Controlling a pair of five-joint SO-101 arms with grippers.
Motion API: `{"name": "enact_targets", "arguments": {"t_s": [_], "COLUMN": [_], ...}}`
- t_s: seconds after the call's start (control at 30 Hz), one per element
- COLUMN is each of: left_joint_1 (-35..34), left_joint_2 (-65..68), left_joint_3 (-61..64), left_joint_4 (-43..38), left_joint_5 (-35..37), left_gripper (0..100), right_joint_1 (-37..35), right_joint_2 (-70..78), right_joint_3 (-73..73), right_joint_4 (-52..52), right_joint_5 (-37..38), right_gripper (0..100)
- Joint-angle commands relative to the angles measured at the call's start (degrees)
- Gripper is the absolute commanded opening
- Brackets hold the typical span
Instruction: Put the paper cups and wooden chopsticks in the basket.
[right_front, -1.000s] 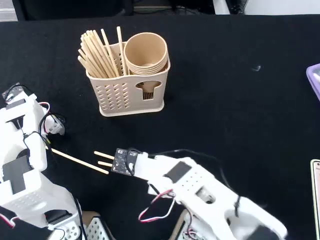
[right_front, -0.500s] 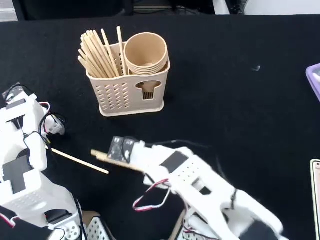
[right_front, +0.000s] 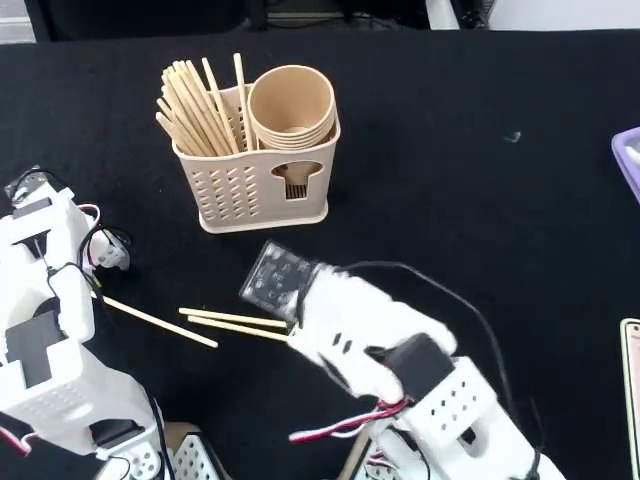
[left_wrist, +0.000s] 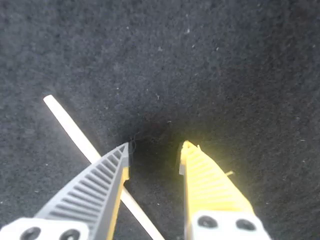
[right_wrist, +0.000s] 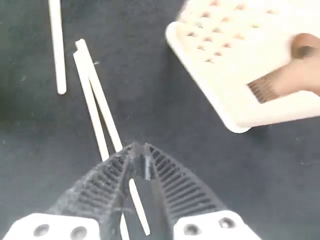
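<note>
While the right gripper (right_wrist: 143, 149) is closed above two wooden chopsticks (right_front: 232, 321) at 6 o'clock from the basket (right_front: 255, 195), the left gripper (left_wrist: 155, 146) hangs with jaws parted over a single chopstick (left_wrist: 75, 131) on the black table (right_front: 480, 220). Stacked paper cups (right_front: 292, 100) and a chopstick bundle (right_front: 190, 105) stand in the basket, at the table's 11 o'clock.

Paper cups (right_front: 291, 105), bundled chopsticks (right_front: 193, 108) upright in basket (right_front: 255, 195), chopstick pair (right_front: 232, 321) and single chopstick (right_front: 160, 322) lying flat
</note>
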Motion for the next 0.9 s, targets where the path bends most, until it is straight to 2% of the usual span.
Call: {"name": "enact_targets", "arguments": {"t_s": [0.0,0.07,0.13,0.27,0.4,0.57,0.77,0.87], "left_joint_1": [-2.51,-2.51,-2.51,-2.77,-6.20,-12.44,-20.00,-22.20], "left_joint_2": [0.00,0.00,0.00,-0.70,-7.30,-17.93,-21.27,-20.57], "left_joint_3": [-1.45,-1.54,-1.63,-1.71,-1.19,0.40,1.10,1.27], "left_joint_4": [0.00,0.18,0.35,0.53,2.73,3.16,3.16,1.67], "left_joint_5": [0.70,0.70,0.70,0.70,0.70,0.70,0.62,0.70], "left_gripper": [16,16,16,16,16,16,16,16], "right_joint_1": [-1.14,-2.11,-4.40,-7.56,-7.56,-8.79,-14.42,-17.05], "right_joint_2": [7.69,14.73,22.64,39.25,51.65,57.98,61.05,64.57], "right_joint_3": [1.98,1.19,-1.01,-7.69,-15.69,-22.73,-27.21,-27.82], "right_joint_4": [-6.42,-10.02,-12.57,-17.85,-19.08,-19.52,-19.60,-23.12], "right_joint_5": [-0.88,-1.76,-1.85,-1.85,-2.02,-9.14,-11.08,-11.08], "right_gripper": [14.3,23.1,27.3,25.0,24.6,24.7,24.6,24.4]}}
